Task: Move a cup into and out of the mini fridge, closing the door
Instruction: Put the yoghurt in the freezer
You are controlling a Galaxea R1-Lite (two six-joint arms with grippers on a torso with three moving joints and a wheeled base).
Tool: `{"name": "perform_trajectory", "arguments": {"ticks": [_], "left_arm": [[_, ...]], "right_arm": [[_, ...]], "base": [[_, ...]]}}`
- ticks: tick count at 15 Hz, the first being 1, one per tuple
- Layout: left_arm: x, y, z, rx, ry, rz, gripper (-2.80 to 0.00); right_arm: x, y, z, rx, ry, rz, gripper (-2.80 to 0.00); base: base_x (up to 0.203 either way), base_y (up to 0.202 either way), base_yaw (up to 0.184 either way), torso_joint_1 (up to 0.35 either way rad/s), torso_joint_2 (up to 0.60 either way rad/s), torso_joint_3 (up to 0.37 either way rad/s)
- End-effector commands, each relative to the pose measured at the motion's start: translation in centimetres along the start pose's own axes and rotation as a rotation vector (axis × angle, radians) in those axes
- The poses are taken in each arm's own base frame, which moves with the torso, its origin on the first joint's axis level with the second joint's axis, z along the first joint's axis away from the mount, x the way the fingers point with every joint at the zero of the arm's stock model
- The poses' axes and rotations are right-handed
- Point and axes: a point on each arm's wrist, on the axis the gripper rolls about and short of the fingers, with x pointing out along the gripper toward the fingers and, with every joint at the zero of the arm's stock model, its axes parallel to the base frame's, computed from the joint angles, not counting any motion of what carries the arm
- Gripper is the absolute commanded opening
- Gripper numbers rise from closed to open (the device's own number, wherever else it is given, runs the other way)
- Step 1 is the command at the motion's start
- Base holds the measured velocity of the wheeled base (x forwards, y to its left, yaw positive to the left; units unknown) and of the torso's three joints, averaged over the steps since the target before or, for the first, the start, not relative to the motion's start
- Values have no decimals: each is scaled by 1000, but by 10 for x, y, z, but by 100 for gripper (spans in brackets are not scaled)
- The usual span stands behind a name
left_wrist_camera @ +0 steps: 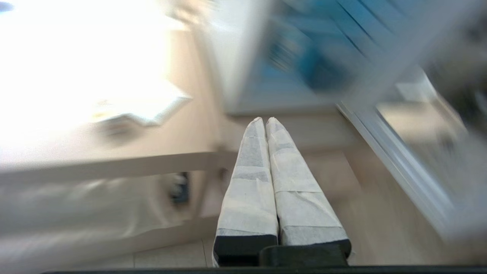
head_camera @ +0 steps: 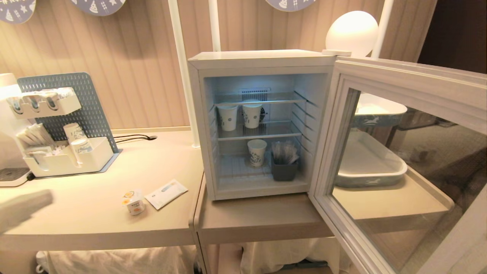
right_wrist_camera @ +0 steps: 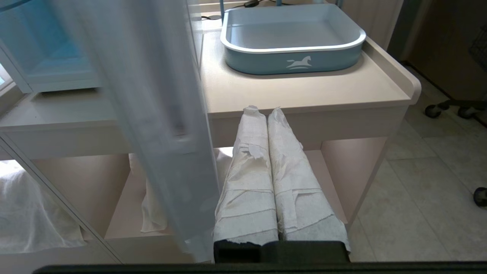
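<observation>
The cup (head_camera: 134, 203), small and white with an orange label, stands on the beige table left of the mini fridge (head_camera: 262, 59). The door (head_camera: 403, 76) is swung wide open to the right. My left gripper (head_camera: 47, 198) shows blurred at the table's left front, well left of the cup; in the left wrist view the left gripper (left_wrist_camera: 264, 121) is shut and empty, pointing toward the fridge's lower front (left_wrist_camera: 236, 68). My right gripper (right_wrist_camera: 262, 111) is shut and empty, low in front of the table edge, beside the door's edge (right_wrist_camera: 152, 95).
Three taller paper cups (head_camera: 252, 115) and a dark holder (head_camera: 284, 167) stand on the fridge shelves. A white packet (head_camera: 166, 193) lies next to the cup. An organiser with cups (head_camera: 64, 160) stands at the far left. A blue tray (right_wrist_camera: 293, 38) sits behind the door.
</observation>
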Motion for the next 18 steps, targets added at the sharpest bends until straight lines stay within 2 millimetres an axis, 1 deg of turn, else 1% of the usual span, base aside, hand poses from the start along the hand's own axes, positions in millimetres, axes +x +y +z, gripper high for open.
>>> {"name": "perform_trajectory", "arguments": {"ticks": [1,2,3,5,6,7,8,9,10,11,12,13,14,16,18], "left_arm": [[-75,24,-6,-87,-135,163,-280],[-96,22,-8,-116,-179,241,-280],[-120,13,-13,-129,-229,292,-280],[-163,-17,-33,-107,-263,262,-280],[-173,-26,-44,-103,-237,264,-280],[-177,-28,-49,-89,-231,246,-280],[-178,-23,-53,-59,-233,198,-280],[-179,-13,-54,-15,-243,131,-280],[-177,-5,-59,19,-245,125,-280],[-175,-1,-72,50,-253,139,-280],[-174,2,-92,106,-270,147,-280],[-163,8,-109,142,-266,163,-280],[-149,14,-117,130,-271,173,-280],[-104,28,-131,135,-280,204,-280],[-57,48,-162,200,-253,233,-280]], "right_arm": [[0,0,0,0,1,-1,-280],[0,0,0,0,1,-1,-280],[0,0,0,0,1,-1,-280],[0,0,0,0,2,-1,-280],[0,0,1,0,1,-1,-280],[0,0,1,0,1,-1,-280],[0,0,0,0,2,-1,-280],[0,0,0,0,2,-1,-280],[0,0,1,0,1,-1,-280],[0,0,0,0,1,-1,-280],[0,0,0,0,1,-1,-280],[0,0,1,0,1,-1,-280],[0,0,1,0,1,-1,-280],[0,0,1,0,1,-1,-280],[0,0,1,0,1,-1,-280]], "base": [[0,0,0,0,0,0],[0,0,0,0,0,0],[0,0,0,0,0,0],[0,0,0,0,0,0],[0,0,0,0,0,0],[0,0,0,0,0,0],[0,0,0,0,0,0],[0,0,0,0,0,0],[0,0,0,0,0,0],[0,0,0,0,0,0],[0,0,0,0,0,0],[0,0,0,0,0,0],[0,0,0,0,0,0],[0,0,0,0,0,0],[0,0,0,0,0,0]]}}
